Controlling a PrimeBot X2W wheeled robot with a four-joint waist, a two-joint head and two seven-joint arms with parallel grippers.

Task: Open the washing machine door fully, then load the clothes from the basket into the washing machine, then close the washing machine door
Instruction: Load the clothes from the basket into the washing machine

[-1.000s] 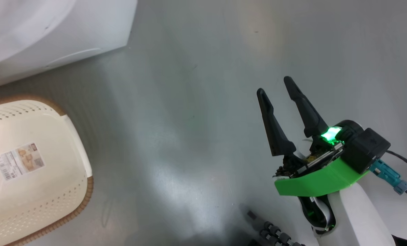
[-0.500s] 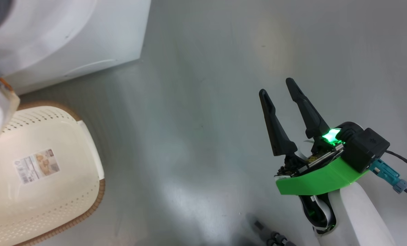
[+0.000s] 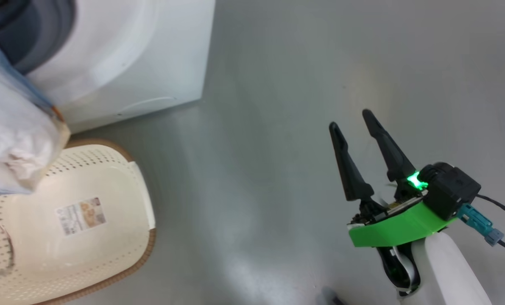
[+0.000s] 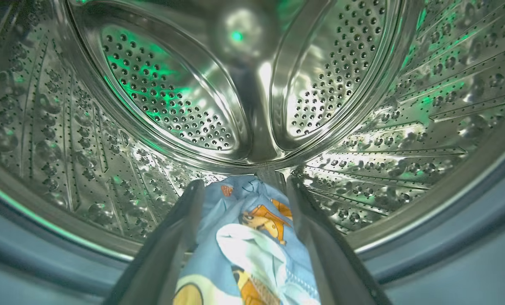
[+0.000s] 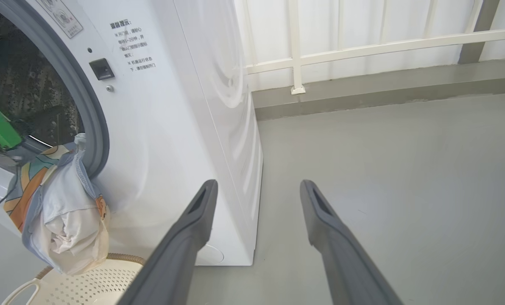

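Because the clothes [image 4: 252, 241], light blue fabric printed with orange and cream cartoon bears and lined in white, are soft, light and limp, they will sag, fold and drag rather than keep any shape. The soundest hold is judged to be on the thick bunched middle, not a loose edge. The left claw [image 4: 244, 183] has its two dark fingers spread wide, the fabric lying between and along them with no firm pinch evident. Ahead of its tips stands the perforated steel drum [image 4: 171, 97] of the big white front-loading washing machine [image 5: 171, 127]. The garment's long axis follows the fingers, its leading end pointing into the drum. Its trailing bulk hangs behind this claw over the grey-blue gasket ring [image 5: 96, 127], pointing down at the cream-white perforated plastic basket [image 3: 121, 178] below. It could slide back out. The right claw [image 3: 350, 118] has its fingers apart, holding nothing, over grey floor [image 3: 277, 127], well apart from the load.
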